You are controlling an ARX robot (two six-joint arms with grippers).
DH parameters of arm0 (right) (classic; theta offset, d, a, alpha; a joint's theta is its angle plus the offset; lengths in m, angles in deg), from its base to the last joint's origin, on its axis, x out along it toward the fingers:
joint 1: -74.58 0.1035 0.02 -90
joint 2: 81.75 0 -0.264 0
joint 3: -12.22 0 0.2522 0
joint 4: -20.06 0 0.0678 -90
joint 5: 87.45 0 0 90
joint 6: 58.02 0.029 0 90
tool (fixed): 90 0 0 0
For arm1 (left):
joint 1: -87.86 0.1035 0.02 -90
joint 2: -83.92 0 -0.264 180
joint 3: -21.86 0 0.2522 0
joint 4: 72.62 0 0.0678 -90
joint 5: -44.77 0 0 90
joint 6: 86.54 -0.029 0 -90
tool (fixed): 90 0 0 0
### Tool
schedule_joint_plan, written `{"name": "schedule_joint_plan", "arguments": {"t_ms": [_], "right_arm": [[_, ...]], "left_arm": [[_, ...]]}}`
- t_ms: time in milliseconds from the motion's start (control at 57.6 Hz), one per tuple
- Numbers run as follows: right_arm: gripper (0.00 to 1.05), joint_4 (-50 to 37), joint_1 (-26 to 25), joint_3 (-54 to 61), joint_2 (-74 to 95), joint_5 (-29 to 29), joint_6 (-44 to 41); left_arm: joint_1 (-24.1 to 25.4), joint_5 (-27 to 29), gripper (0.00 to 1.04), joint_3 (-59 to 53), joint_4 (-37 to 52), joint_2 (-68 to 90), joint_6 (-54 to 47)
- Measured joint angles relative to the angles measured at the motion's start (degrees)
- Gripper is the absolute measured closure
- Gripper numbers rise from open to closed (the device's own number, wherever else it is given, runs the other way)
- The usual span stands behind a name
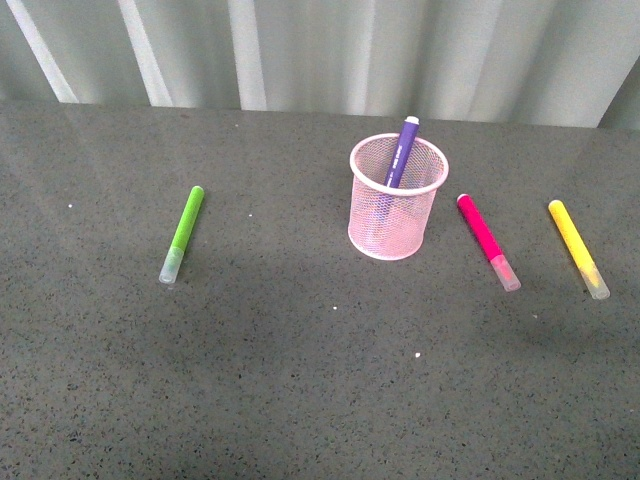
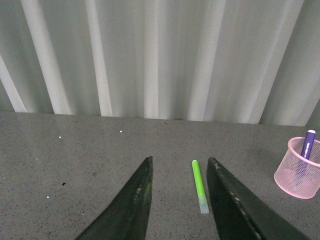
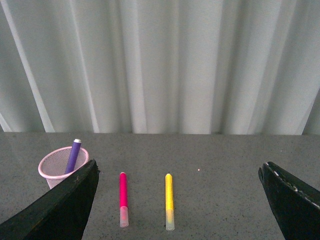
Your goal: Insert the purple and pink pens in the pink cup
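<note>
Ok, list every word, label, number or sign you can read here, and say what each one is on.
No text here can be read.
On the purple pen standing in the pink cup: faint pale marks along the barrel, possibly print, too small to read.
On the pink pen, green pen and yellow pen: no lettering shows.

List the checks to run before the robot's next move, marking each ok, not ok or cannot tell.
1. Purple pen inside pink cup: ok, leaning on the rim.
2. Cup upright: ok.
3. Pink pen inside cup: not ok, it lies on the table beside it.
4. Pink pen apart from yellow marker: ok.
5. Right gripper open and empty: ok.
6. Left gripper open and empty: ok.
</note>
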Motion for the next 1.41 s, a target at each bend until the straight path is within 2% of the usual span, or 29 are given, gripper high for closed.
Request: {"name": "schedule_joint_plan", "arguments": {"t_ms": [191, 226, 295, 365, 452, 504, 608, 729, 834, 938, 1198, 1407], "right_arm": [[0.07, -0.1, 0.0, 0.0, 0.0, 0.3, -0.1], [0.07, -3.0, 0.9, 0.3, 0.9, 4.0, -0.9], [0.07, -18.0, -0.4, -0.1, 8.7, 12.4, -2.1], [0.07, -30.5, -4.6, -1.4, 19.8, 12.5, -1.8], [0.07, -42.3, -10.1, -8.1, 38.3, 9.5, 0.6], [0.07, -44.3, -11.2, -12.3, 46.2, 8.8, 1.2], [0.07, -40.8, -12.1, -24.2, 66.5, 9.5, 3.2], [0.07, -27.3, -11.7, -38.1, 87.6, 9.4, 7.3], [0.07, -18.8, -9.3, -46.9, 100.0, 9.2, 8.3], [0.07, -15.6, -5.3, -50.0, 106.1, 9.0, 7.3], [0.07, -13.9, 5.3, -52.1, 114.2, 8.8, 3.1], [0.07, -13.9, 8.2, -54.7, 117.7, 5.8, 1.5]], "left_arm": [[0.0, 0.0, 0.34, 0.0, 0.0, 0.0, 0.0], [0.0, 0.0, 0.27, 0.0, 0.0, 0.0, 0.0], [0.0, 0.1, 0.16, 0.0, 0.0, 0.0, 0.0], [0.0, 0.0, 0.05, 0.0, 0.0, 0.0, 0.0], [0.0, 0.0, 0.08, 0.0, 0.0, 0.0, 0.0], [0.0, 0.0, 0.07, 0.0, 0.0, 0.0, 0.0], [0.0, 0.0, 0.07, 0.0, 0.0, 0.0, 0.0], [0.0, 0.0, 0.07, 0.0, 0.0, 0.0, 0.0], [0.0, 0.0, 0.07, 0.0, 0.0, 0.0, 0.0], [0.0, 0.0, 0.07, 0.0, 0.0, 0.0, 0.0], [0.0, 0.0, 0.07, 0.0, 0.0, 0.0, 0.0], [0.0, 0.0, 0.07, 0.0, 0.0, 0.0, 0.0]]}}
